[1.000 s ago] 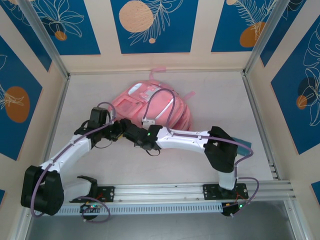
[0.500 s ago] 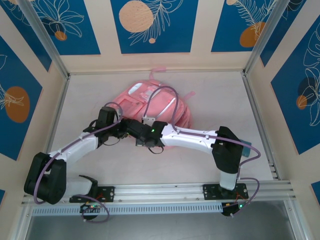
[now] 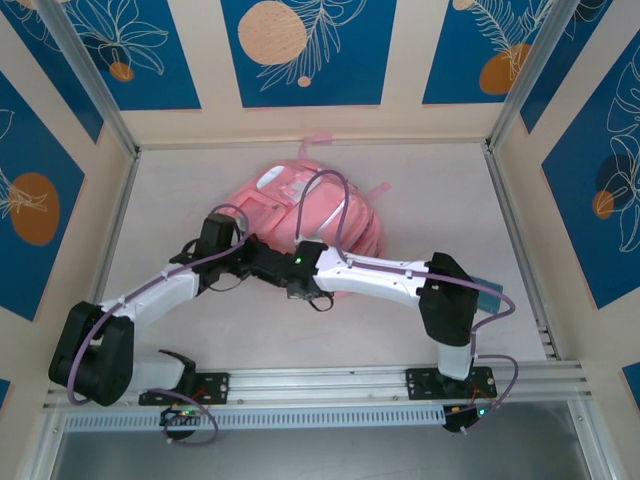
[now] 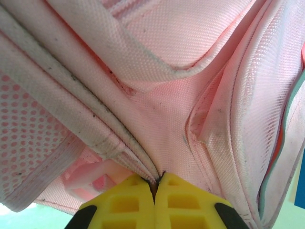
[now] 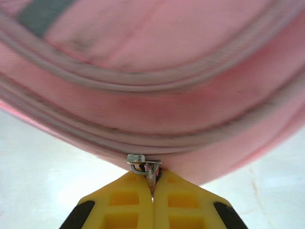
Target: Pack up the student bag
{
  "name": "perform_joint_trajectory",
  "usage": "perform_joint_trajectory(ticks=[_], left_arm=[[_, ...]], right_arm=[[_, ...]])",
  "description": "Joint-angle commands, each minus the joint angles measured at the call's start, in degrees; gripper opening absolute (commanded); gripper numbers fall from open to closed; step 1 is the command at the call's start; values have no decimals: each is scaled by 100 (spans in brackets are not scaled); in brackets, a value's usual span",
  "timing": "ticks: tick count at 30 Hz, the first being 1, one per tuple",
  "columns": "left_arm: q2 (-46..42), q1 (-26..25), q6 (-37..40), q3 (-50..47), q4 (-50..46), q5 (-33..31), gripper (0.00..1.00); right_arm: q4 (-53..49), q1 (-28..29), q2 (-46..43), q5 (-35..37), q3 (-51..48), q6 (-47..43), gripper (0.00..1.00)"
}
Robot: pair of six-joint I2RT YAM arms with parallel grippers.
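Note:
The student bag [image 3: 310, 205], a big pink backpack, lies flat at the middle back of the table. My left gripper [image 3: 250, 262] is at the bag's near left edge. In the left wrist view its yellow fingers [image 4: 123, 202] are shut on a folded seam of the student bag [image 4: 190, 71], with the left gripper [image 4: 156, 177] pinching the fabric between its tips. My right gripper [image 3: 268, 266] reaches in from the right, tip to tip with the left one. The right gripper [image 5: 153, 175] is shut on the metal zipper pull [image 5: 144, 162] at the lower edge of the student bag [image 5: 157, 71].
A light-blue object [image 3: 486, 289] lies at the right, partly hidden under my right arm's elbow. Aluminium rails [image 3: 515, 215] and patterned walls close in the table on three sides. Bare tabletop [image 3: 330, 330] lies between the bag and the arm bases.
My left arm has swung right to the bag's edge and its gripper has shut on the fabric. The right gripper has stayed shut on the zipper pull and shifted a little.

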Motion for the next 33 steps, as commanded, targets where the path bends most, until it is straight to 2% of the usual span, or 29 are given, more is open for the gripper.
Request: perform_joint_trajectory(ticks=[1,6,11,15,17,19,23,28,33], left_arm=[[48,29,417,179,-339,-622,0],[10,32,558,266,-520,-709,0],[30,63,708,386,-751,-781,0],[-100,208,951,559,-1218,-978,0],[-233,329,1061,616,-1480,-1088,11],[-446,488,1203,662,-1788,-1268,27],[-920,806,1377,724,-2446,-1533,46],[-1528,979,1278,634,-2992,-1613,54],[-1778,985,805,348,-2733,-1093,55]], right_arm=[[-1321,-43,-519,612,-294,445,0],[-1537,-371,-860,975,-679,409,0],[380,-902,-1303,422,-1265,-1398,0],[2071,-1132,-1397,-666,-1500,-3032,0],[2568,-1160,-1271,-1250,-1438,-3505,0],[3076,-1178,-1082,-1889,-1364,-3782,0],[3529,-1146,-545,-2609,-911,-3908,0],[3920,-1043,222,-3089,-191,-3906,0],[3975,-939,642,-3142,353,-3950,0]])
